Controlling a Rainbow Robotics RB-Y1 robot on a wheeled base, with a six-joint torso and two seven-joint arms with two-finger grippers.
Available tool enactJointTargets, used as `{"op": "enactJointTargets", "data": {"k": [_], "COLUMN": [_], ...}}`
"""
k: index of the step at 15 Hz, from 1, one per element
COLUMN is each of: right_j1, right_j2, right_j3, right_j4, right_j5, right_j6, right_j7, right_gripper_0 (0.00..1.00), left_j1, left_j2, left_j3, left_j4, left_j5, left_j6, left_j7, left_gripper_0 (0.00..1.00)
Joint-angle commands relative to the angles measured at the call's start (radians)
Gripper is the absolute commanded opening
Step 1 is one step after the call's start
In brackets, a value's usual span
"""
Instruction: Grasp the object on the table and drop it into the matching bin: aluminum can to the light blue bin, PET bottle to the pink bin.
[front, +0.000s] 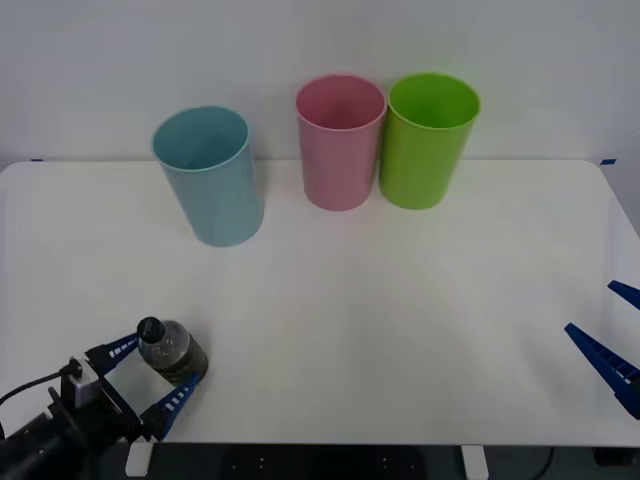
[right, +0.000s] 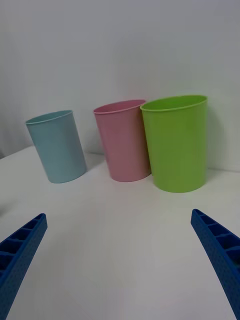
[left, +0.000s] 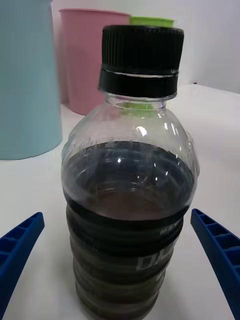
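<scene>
Straddling PET bottle (front: 170, 349), left gripper (front: 153, 378) sits low at table's (front: 400, 330) near-left corner, fingers (front: 176, 400) spread, one each side, clear gaps showing. Bottle upright on table, well apart from pink bin (front: 340, 142), nearer light blue bin (front: 207, 175). Right gripper (front: 612, 335) idle at table's right edge, fingers wide apart. Green bin (front: 428, 140) just beside pink bin.

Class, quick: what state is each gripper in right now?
Left gripper: open, its fingers either side of the small clear plastic bottle with black cap, not yet clamped.
Right gripper: open, holding nothing.
</scene>
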Motion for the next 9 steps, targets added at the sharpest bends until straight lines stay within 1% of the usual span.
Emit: {"op": "enactJointTargets", "data": {"k": [1, 9], "right_j1": [0.0, 0.0], "right_j2": [0.0, 0.0], "right_j3": [0.0, 0.0], "right_j4": [0.0, 0.0], "right_j5": [0.0, 0.0], "right_j6": [0.0, 0.0], "right_j7": [0.0, 0.0], "right_gripper_0": [1.0, 1.0], "left_j1": [-0.013, -0.017], "left_j2": [-0.001, -0.006], "left_j3": [-0.016, -0.028], "left_j4": [0.001, 0.001], "left_j5": [-0.003, -0.005], "left_j6": [0.019, 0.03], "left_j7": [-0.001, -0.001], "left_gripper_0": [1.0, 1.0]}}
